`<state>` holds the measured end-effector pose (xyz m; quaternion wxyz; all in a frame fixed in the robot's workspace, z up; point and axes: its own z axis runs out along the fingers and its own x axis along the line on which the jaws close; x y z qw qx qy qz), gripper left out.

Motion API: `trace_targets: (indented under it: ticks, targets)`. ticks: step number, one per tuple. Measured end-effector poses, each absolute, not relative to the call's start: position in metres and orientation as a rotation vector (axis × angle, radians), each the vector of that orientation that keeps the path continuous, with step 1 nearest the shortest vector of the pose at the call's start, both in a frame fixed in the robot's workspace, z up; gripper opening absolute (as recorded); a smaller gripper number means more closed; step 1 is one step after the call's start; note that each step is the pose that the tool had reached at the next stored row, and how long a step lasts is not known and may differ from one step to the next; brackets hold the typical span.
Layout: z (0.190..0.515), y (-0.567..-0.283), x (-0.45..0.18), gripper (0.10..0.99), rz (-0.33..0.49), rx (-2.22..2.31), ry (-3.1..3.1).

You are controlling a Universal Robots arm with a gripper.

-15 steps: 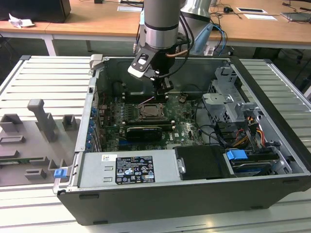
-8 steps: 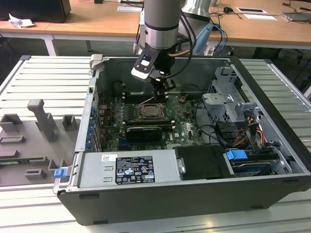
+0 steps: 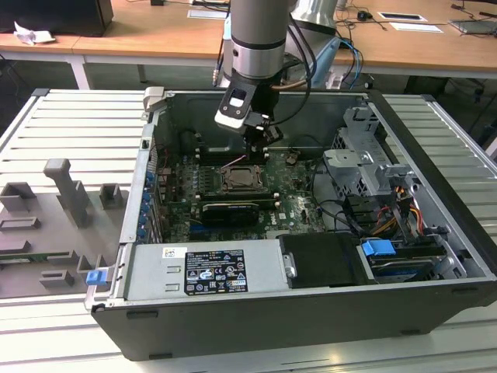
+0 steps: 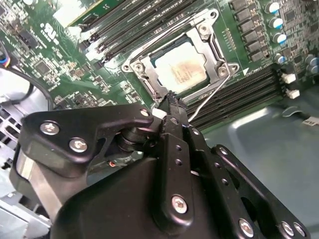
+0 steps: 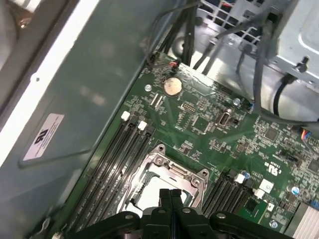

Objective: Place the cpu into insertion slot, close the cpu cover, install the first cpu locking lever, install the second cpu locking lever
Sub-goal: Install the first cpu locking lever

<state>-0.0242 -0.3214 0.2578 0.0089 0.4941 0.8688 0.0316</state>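
cpu (image 4: 182, 62) is seated in the insertion slot (image 3: 239, 179), mid-frame in the exterior view, with the cpu cover (image 4: 212, 50) laid flat around it; gripper (image 4: 172, 98) is held at the cover's edge, fingers pressed together, nothing seen clamped, wire lever (image 4: 212, 94) angled out just beside the tip

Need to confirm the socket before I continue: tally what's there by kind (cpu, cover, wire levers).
cpu: 1
cpu cover: 1
wire locking lever: 1 that I can make out
Total: 3
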Motion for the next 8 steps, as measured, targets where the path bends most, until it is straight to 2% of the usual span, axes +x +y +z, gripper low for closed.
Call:
trace_targets:
  ticks: [8]
  targets:
    - [0.2578, -0.3214, -0.0242, 0.106, 0.101, 1.331, 2.830]
